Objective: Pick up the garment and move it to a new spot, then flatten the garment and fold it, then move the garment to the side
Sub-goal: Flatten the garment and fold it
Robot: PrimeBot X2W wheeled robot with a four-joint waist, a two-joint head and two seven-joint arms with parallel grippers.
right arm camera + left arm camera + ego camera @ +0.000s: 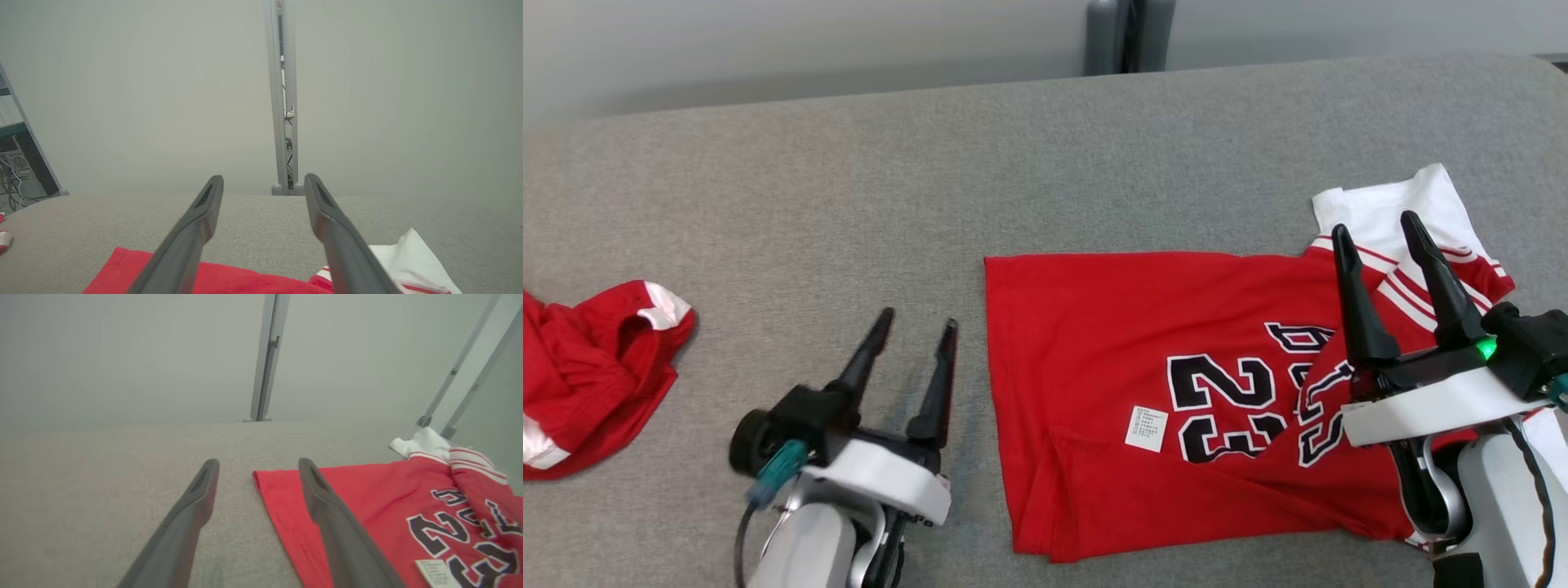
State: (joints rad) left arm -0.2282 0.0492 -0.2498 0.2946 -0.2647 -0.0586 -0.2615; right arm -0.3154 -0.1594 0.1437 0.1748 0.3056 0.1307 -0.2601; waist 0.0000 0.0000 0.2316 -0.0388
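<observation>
The garment [1143, 351] is a red jersey with black-and-white numbers and white sleeve parts, lying partly folded on the grey table [866, 196] at centre right. It also appears in the left wrist view as a red garment [384, 510] at the right, and its far edge shows low in the right wrist view, garment [245, 279]. My left gripper [913, 320] hovers open just left of the jersey's left edge, nothing between its fingers [192, 514]. My right gripper [1372, 229] stands open above the jersey's right end, holding nothing.
A second red-and-white piece of clothing [588, 376] lies crumpled at the table's left edge. A grey post [1127, 37] stands behind the table's far edge. Bare grey surface stretches across the far half and the middle left.
</observation>
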